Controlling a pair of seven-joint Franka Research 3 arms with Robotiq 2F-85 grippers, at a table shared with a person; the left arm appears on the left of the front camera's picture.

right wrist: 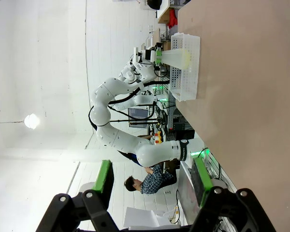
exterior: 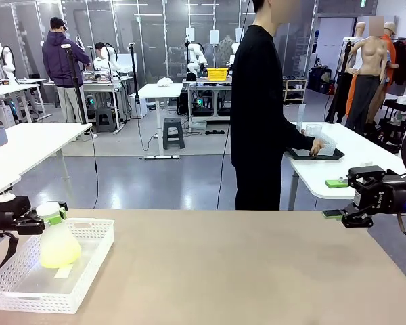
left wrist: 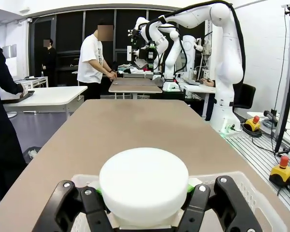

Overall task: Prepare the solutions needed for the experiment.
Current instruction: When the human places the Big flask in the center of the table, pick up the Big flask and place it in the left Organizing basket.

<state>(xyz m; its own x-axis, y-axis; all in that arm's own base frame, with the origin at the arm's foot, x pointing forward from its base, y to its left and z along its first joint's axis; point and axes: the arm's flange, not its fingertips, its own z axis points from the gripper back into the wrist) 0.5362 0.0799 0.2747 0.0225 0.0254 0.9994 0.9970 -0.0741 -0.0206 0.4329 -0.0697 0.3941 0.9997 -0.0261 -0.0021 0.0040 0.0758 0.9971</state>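
- Left gripper (exterior: 39,222) was clamped on the neck of a frosted conical flask (exterior: 58,245), just under its white round cap (left wrist: 143,180); in the left wrist view the green pads (left wrist: 190,186) pressed against either side below the cap.
- The flask stood upright in a white perforated basket (exterior: 88,269) at the robot's left end of the tan table (exterior: 243,271); whether its base touched the basket floor could not be told.
- The solutions (exterior: 59,256), a pale lemon-yellow liquid, lay as a shallow layer in the flask's bottom, directly beneath the left gripper's fingers.
- Right gripper (exterior: 335,214) hovered at the table's right edge with its jaws standing apart and nothing between them; the right wrist view showed both green pads (right wrist: 103,178) separated with clear space.
- From the right wrist view, the flask and its yellow liquid (right wrist: 181,57) sat well apart from the right gripper, across the table.
- A person (exterior: 260,108) in black stood beyond the far edge, one hand (exterior: 317,146) on a dark tray (exterior: 294,155) on a neighbouring white table.
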